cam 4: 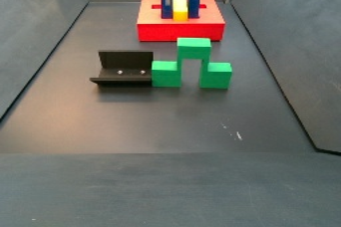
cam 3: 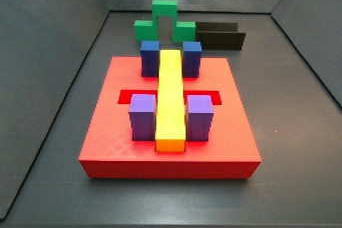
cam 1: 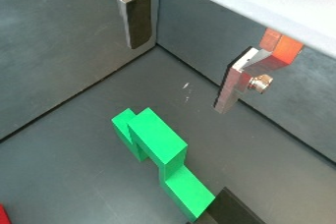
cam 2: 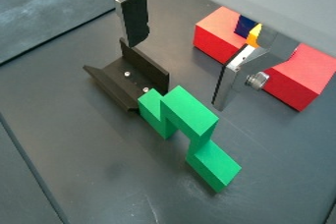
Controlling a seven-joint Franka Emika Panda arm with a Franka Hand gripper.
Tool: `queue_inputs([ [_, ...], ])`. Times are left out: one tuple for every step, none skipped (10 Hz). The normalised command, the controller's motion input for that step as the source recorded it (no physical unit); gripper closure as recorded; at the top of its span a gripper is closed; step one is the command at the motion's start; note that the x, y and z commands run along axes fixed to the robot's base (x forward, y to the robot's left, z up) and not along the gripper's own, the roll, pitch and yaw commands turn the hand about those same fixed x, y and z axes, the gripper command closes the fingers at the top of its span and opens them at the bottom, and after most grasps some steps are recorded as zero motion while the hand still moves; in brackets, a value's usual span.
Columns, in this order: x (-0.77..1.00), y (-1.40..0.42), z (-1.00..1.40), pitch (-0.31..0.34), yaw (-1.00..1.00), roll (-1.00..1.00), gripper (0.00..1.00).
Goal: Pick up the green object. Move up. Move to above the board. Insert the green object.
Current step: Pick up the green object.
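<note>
The gripper (cam 2: 178, 59) hung above the floor with its two flat silver fingers spread wide and nothing between them. In both wrist views the fingers pointed down toward the scene, one finger (cam 1: 136, 19) with its dark pad facing inward, the other finger (cam 1: 238, 79) angled, a small bolt showing on its side. Same pair in the second wrist picture: one finger (cam 2: 133, 17), other finger (cam 2: 238, 75).

The green object (cam 2: 188, 130) lay on the dark floor below the open gap, farther from the camera than the fingertips, not touched by either finger. Also seen as the green object (cam 1: 160, 154) in a wrist view, well below the pads. In both side views it stood free on the floor (cam 4: 134, 141): (cam 3: 164, 20) and (cam 4: 190, 62).

The fixture (cam 2: 132, 79) sat just beside the green object, under the finger with the dark pad; in a side view the fixture (cam 4: 122, 69) touched or nearly touched the green piece, could not tell which.

The board (cam 2: 308, 76) lay beyond the angled finger, red, carrying the yellow bar (cam 3: 170, 97), blue cubes (cam 3: 151, 57) and purple cubes (cam 3: 143, 116). Board in side views: (cam 3: 107, 137), (cam 4: 154, 29). The arm itself was barely visible in the side views, so its reach could not be judged.
</note>
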Motion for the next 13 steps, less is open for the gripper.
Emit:
queue_inputs([
  [0.00,-0.01,-0.03,0.000,0.00,0.00,0.00],
  [0.07,-0.12,-0.07,0.000,-0.07,0.02,0.00],
  [0.11,-0.17,-0.15,0.030,-0.21,0.18,0.00],
  [0.12,-0.14,-0.17,0.019,-0.23,0.13,0.00],
  [0.15,-0.12,-0.20,0.000,-0.26,0.04,0.00],
  [0.18,-0.10,-0.22,0.000,-0.37,0.03,0.00],
  [0.09,-0.05,-0.19,0.000,-0.36,0.03,0.00],
  [0.00,0.00,-0.19,0.000,-0.15,0.00,0.00],
  [0.00,0.00,-0.26,-0.019,-0.11,-0.01,0.00],
  [0.00,0.00,-0.27,-0.021,-0.06,-0.05,0.00],
  [0.03,0.00,-0.29,0.000,0.00,-0.03,0.00],
  [0.03,-0.01,-0.31,-0.011,0.00,-0.02,0.00],
  [0.05,-0.03,-0.28,-0.013,0.00,-0.01,0.00],
])
